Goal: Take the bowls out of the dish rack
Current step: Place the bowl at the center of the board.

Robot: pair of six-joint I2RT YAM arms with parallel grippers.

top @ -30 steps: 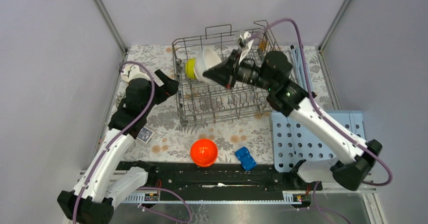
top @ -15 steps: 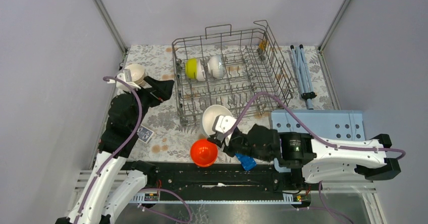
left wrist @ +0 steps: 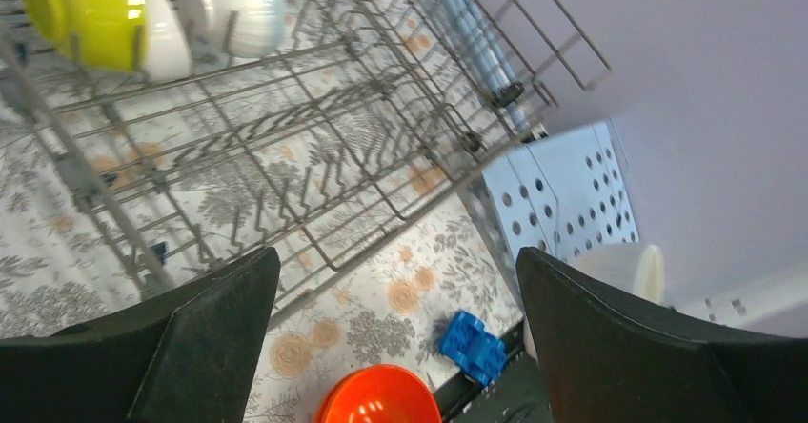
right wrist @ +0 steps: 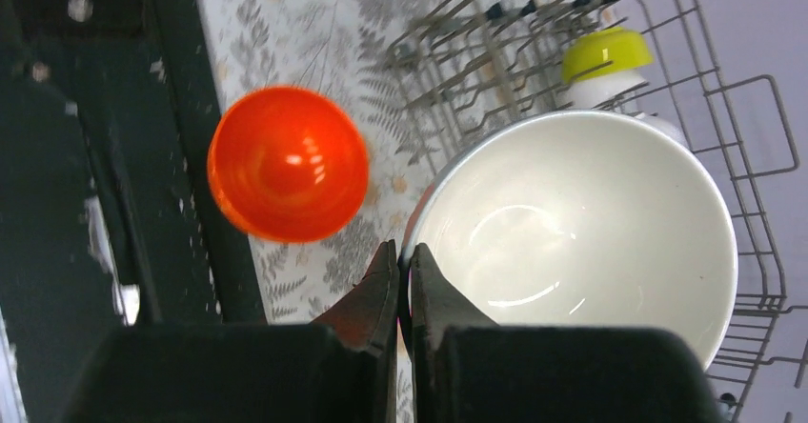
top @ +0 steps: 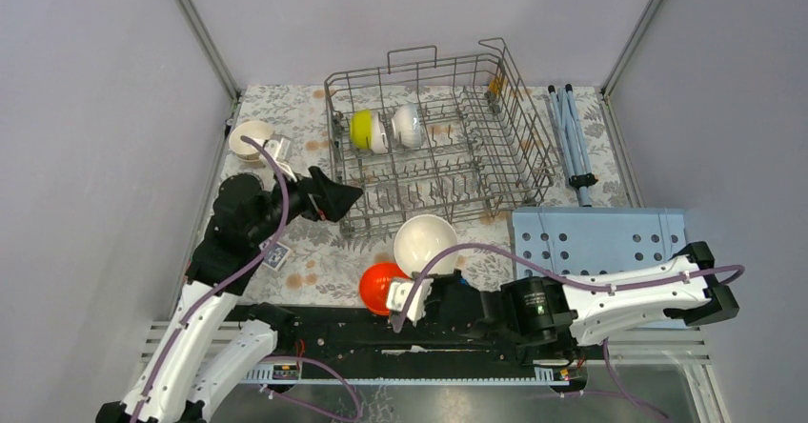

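Right arm has pulled back toward the bottom edge of the overhead view since the earlier frame, and the left arm has swung from the upper left toward the rack's lower left corner. Right gripper (right wrist: 402,263) is clenched on the near rim of the large white bowl (top: 426,242), which is out of the dish rack (top: 519,123) and just beside the orange bowl (top: 379,285) at lower centre; whether it rests on the table cannot be told. Beige bowl (top: 250,139) stands at upper left, also unloaded. Left gripper (left wrist: 395,256) is spread wide and empty. Outstanding: yellow-green bowl (top: 360,130) and ribbed white bowl (top: 408,125) remain in the rack's upper left; task judged roughly half complete
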